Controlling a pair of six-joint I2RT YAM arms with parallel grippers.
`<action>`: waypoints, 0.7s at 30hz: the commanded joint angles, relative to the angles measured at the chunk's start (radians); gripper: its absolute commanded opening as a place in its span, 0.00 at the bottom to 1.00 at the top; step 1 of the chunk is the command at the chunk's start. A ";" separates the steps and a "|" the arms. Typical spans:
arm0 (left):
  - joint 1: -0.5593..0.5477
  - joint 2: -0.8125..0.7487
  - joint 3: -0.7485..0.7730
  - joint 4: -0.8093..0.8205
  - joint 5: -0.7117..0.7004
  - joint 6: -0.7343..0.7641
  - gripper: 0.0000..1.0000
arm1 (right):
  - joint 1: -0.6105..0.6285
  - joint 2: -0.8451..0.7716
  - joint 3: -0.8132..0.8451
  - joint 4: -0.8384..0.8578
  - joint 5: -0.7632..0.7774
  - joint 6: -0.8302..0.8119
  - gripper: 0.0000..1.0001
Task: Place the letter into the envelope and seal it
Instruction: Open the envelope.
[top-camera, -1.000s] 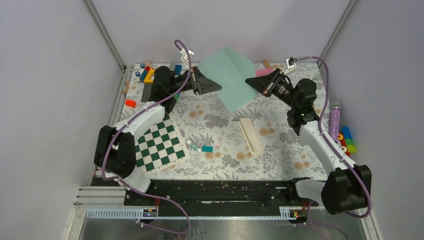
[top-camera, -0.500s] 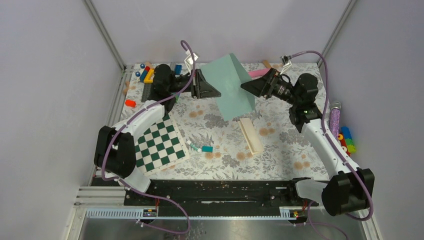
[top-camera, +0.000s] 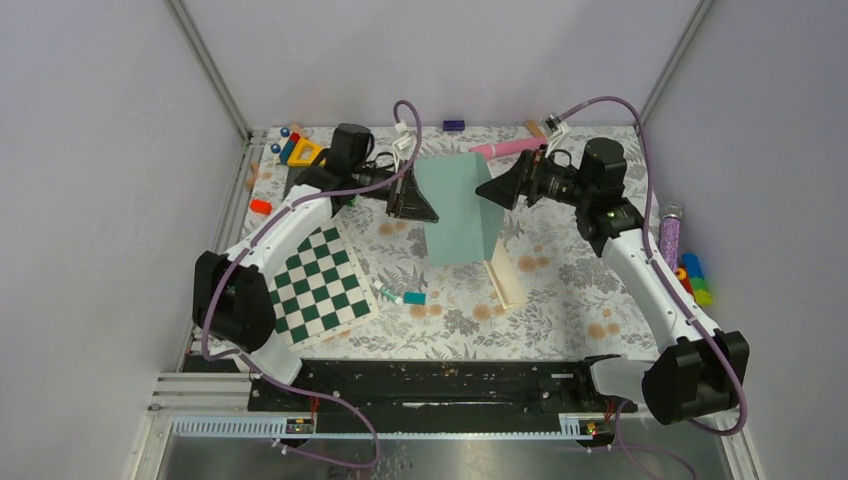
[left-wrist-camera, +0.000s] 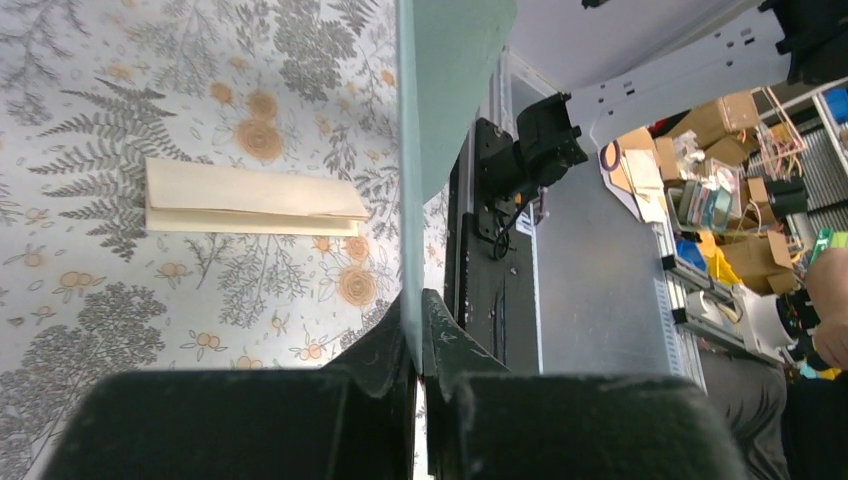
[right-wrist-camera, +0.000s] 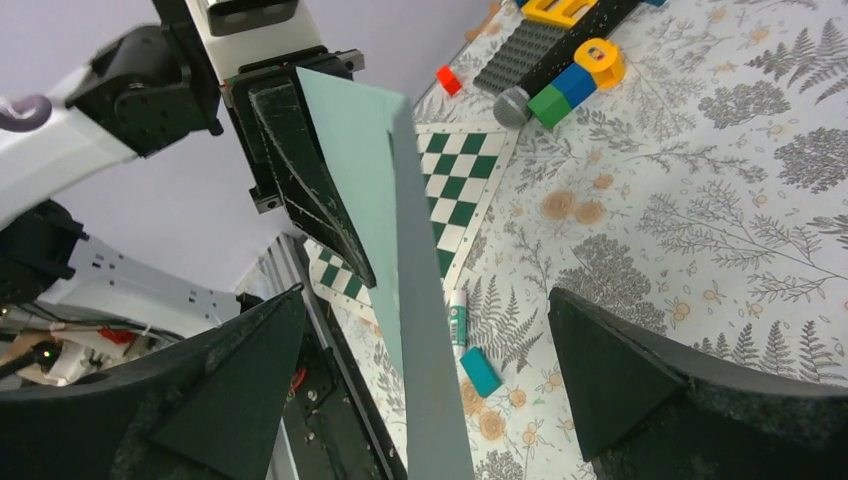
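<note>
Envelope (top-camera: 455, 210) was held upright, pinched at one edge by the left gripper (top-camera: 424, 200); the right gripper (top-camera: 492, 192) was spread wide astride it. The letter (top-camera: 502, 270) was seen folded on the table (top-camera: 560, 335), not yet inserted; nothing was sealed.

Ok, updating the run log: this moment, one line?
left end effector: shut on teal paper envelope, upright | right end effector: open astride its edge | cream folded paper letter: lying flat, outside envelope
</note>
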 joint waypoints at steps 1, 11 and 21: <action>-0.051 0.033 0.101 -0.295 -0.022 0.301 0.00 | 0.044 -0.001 0.027 -0.036 -0.023 -0.100 0.99; -0.079 0.015 0.100 -0.355 -0.012 0.379 0.00 | 0.066 0.042 0.065 -0.130 -0.138 -0.198 0.72; -0.077 0.012 0.099 -0.359 0.052 0.388 0.00 | 0.064 0.050 0.075 -0.143 -0.298 -0.224 0.28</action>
